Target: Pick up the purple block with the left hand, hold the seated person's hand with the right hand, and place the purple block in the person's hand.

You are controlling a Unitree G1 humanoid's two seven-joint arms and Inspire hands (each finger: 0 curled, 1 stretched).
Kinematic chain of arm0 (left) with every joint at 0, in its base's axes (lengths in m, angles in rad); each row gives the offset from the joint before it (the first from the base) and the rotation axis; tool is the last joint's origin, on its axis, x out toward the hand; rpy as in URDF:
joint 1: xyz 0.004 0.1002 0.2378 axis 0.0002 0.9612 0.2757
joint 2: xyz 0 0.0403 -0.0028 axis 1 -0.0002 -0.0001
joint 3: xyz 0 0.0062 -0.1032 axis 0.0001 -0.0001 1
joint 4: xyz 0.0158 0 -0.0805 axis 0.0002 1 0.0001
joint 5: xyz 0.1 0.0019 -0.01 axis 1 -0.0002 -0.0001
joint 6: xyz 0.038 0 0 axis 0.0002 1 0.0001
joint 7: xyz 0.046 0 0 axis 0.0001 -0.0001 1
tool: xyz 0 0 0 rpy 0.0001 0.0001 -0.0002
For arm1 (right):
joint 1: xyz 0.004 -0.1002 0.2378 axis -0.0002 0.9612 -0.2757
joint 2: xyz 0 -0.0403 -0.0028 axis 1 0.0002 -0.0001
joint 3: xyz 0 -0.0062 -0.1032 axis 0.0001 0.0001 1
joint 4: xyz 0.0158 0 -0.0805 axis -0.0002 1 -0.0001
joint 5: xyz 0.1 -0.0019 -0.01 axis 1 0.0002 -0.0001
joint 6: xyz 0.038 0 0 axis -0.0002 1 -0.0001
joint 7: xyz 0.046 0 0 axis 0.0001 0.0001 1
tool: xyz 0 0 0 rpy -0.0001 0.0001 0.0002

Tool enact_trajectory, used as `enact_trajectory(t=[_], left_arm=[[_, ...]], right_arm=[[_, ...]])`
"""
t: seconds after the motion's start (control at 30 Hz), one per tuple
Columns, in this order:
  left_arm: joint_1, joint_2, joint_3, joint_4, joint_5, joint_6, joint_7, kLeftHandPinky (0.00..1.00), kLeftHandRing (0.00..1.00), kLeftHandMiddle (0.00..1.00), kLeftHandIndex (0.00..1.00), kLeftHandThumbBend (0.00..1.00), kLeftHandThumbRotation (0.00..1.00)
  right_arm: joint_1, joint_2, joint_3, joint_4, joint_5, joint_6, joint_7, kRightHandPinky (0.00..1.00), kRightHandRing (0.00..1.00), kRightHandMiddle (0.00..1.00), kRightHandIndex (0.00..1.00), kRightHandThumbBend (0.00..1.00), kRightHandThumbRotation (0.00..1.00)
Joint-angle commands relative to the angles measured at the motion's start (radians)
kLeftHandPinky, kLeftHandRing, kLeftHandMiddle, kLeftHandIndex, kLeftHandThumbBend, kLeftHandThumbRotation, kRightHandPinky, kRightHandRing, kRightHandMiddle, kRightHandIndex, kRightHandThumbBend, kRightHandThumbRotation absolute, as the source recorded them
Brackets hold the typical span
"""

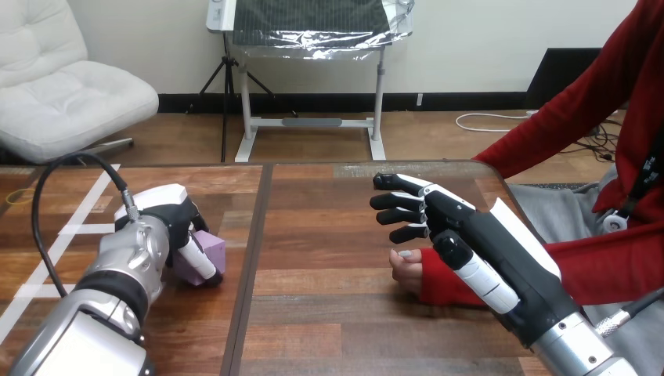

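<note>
Left hand is curled round the purple block on the wooden tabletop, right hand is spread wide right by the person's hand.

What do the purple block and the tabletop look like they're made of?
The purple block: probably foam or painted wood; matte pale lilac faces with no glare, partly covered by the left hand. The table: wood or wood-look laminate; brown plank grain, a dark seam, a slight sheen.
</note>
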Motion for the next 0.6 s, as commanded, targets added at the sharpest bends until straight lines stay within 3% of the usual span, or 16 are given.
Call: enact_trajectory(t=[0.0, 0.23, 0.57], left_arm=[[-0.017, 0.001, 0.017, -0.009, -0.007, -0.013, 0.049, 0.30, 0.41, 0.50, 0.58, 0.64, 0.00], [-0.010, 0.001, 0.017, -0.010, -0.010, -0.023, 0.086, 0.31, 0.41, 0.49, 0.49, 0.68, 0.00], [-0.006, -0.001, 0.021, -0.007, -0.011, -0.023, 0.098, 0.33, 0.42, 0.50, 0.46, 0.68, 0.00]], right_arm=[[-0.033, -0.005, -0.011, -0.055, 0.015, -0.012, -0.002, 0.72, 0.79, 0.82, 0.86, 1.00, 1.00], [-0.032, -0.007, -0.013, -0.057, 0.017, -0.013, 0.000, 0.72, 0.79, 0.82, 0.86, 1.00, 1.00], [-0.031, -0.004, -0.012, -0.059, 0.017, -0.010, -0.003, 0.72, 0.79, 0.82, 0.86, 1.00, 1.00]])
